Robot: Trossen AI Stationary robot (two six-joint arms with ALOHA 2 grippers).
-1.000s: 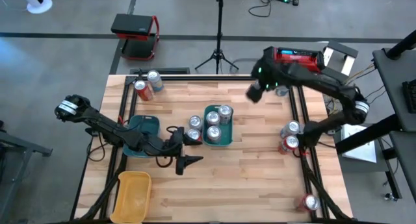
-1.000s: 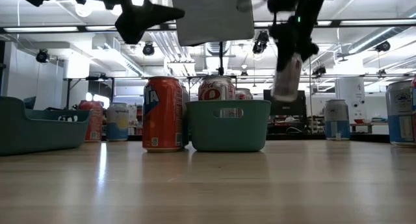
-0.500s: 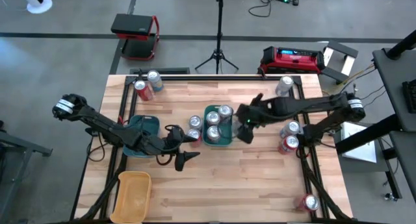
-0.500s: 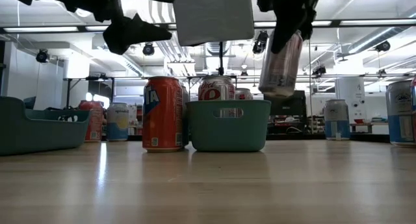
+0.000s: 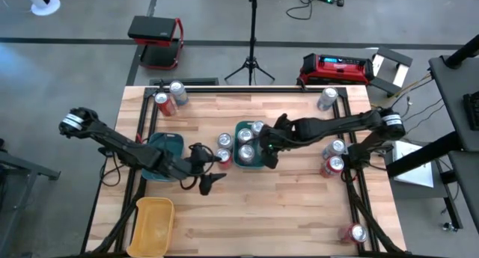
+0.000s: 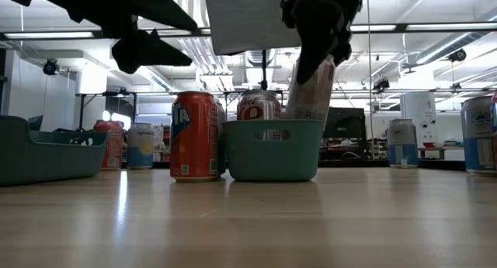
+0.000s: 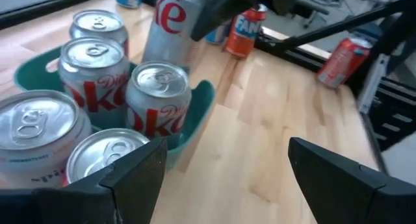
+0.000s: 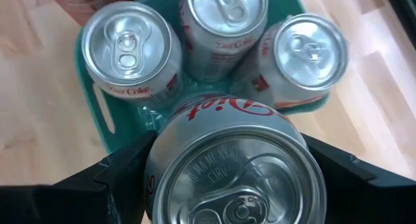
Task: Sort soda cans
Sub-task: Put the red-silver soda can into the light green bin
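A teal tray (image 5: 251, 162) in the table's middle holds three silver Diet Coke cans (image 8: 224, 23). My right gripper (image 5: 267, 144) hangs over the tray's right side, shut on a fourth silver can (image 6: 311, 89). A red can (image 6: 194, 136) and a silver can (image 5: 223, 140) stand on their bases left of the tray. My left gripper (image 5: 212, 182) hovers open near and left of the tray, holding nothing. My right gripper pinches the silver can's side wall, just below its top rim (image 8: 162, 185), between its two fingers (image 8: 117, 178). The fingers slant down from the table's right side and lie across the can. The can hangs tilted, top toward the gripper. Its lower end (image 6: 299, 113) is level with the tray's rim.
A second teal tray (image 5: 166, 147) sits at the left and a yellow tray (image 5: 153, 220) at the near left. More cans stand at the far left corner (image 5: 168, 97), along the right rail (image 5: 334, 157), at the far right (image 5: 327, 99) and near right (image 5: 355, 233).
My right gripper has carried the silver can from the far right of the table toward the middle and down to the teal tray. The can has stayed tilted. My left gripper has stayed open near the tray.
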